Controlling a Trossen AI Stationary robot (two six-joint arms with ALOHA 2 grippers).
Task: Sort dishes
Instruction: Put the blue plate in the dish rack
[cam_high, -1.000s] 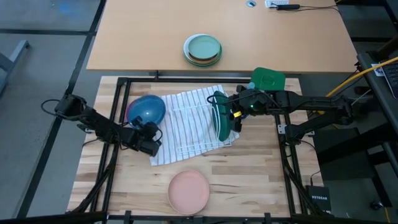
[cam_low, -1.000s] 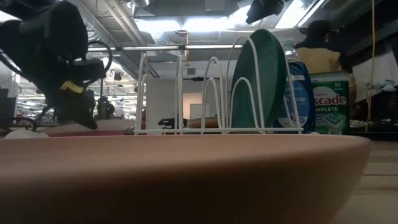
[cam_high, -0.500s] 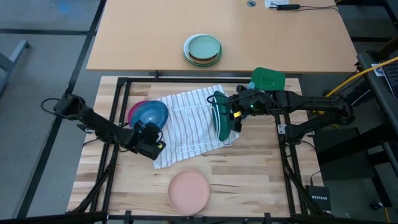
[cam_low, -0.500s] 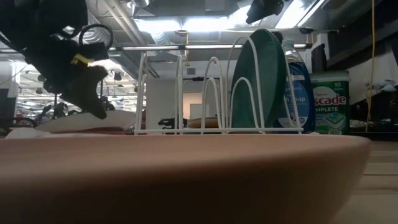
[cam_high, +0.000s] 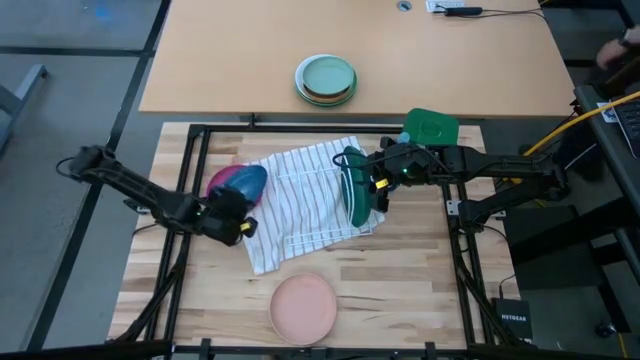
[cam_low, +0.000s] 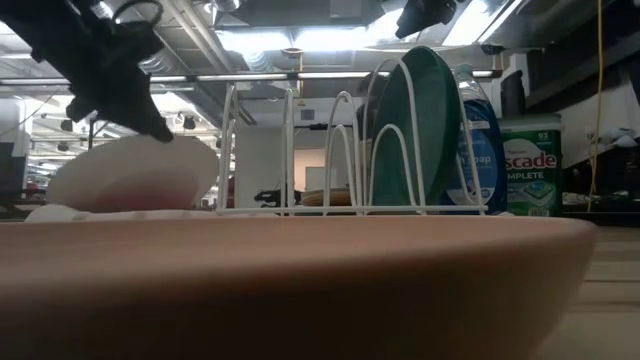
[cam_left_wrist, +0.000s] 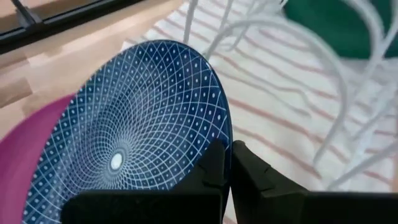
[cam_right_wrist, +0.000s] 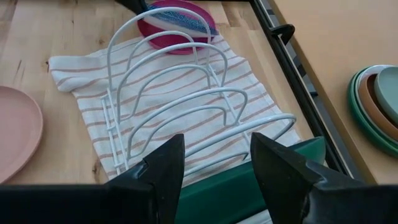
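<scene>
Tilting, high view: left gripper tips the blue bowl up off the magenta plate, beside the rack.
Low view: bowl on edge; green plate already slotted.
Left wrist view: fingers pinch the bowl's rim.
Right wrist view: right gripper part open over the green plate.
Next move, judged: carry the bowl into an empty slot.

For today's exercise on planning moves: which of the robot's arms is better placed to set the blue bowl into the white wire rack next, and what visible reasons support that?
Left. The left gripper is shut on the rim of the blue bowl, tilted up off the magenta plate beside the wire rack. The right gripper sits at the green plate standing in the rack's far end.
</scene>
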